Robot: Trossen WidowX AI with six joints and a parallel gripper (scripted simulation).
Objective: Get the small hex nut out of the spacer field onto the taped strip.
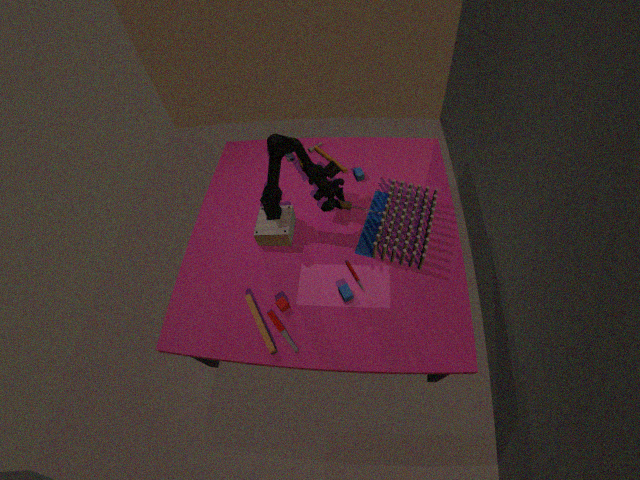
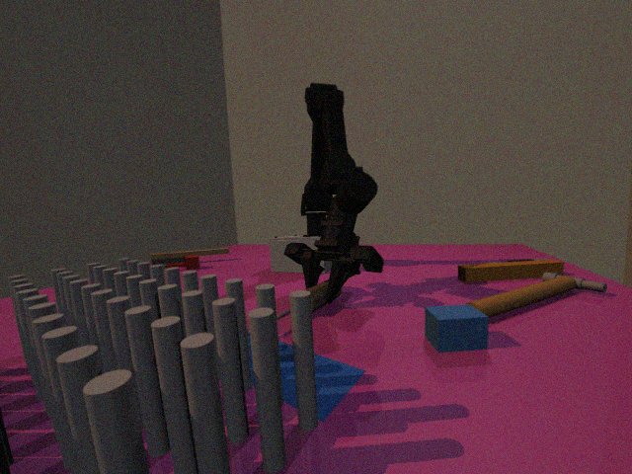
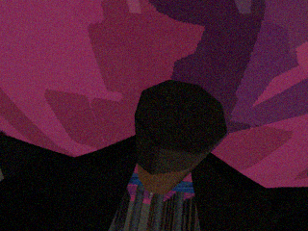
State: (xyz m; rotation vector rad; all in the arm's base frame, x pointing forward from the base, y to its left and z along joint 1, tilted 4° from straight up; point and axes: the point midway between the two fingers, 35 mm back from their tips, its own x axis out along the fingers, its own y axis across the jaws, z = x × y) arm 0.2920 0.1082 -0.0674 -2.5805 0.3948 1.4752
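Pink spreads across the worktop [image 1: 232, 268] [image 2: 551, 387] [image 3: 43, 53], dim walls behind it. The end effector [image 1: 338, 202] [image 2: 322, 291] is partly open, its fingers gripping the brown handle of a tool [image 1: 346, 205] [image 2: 320, 295] [image 3: 161, 183]. Its thin rod points over the blue strip [image 1: 371, 227] [image 2: 326, 374] towards the spacers [image 1: 405, 224] [image 2: 265, 377], which stand upright in rows. Where the nut lies, I cannot tell. Near the strip sits a blue block [image 1: 359, 174] [image 2: 455, 329], beside a hammer [image 1: 329, 158] [image 2: 525, 295].
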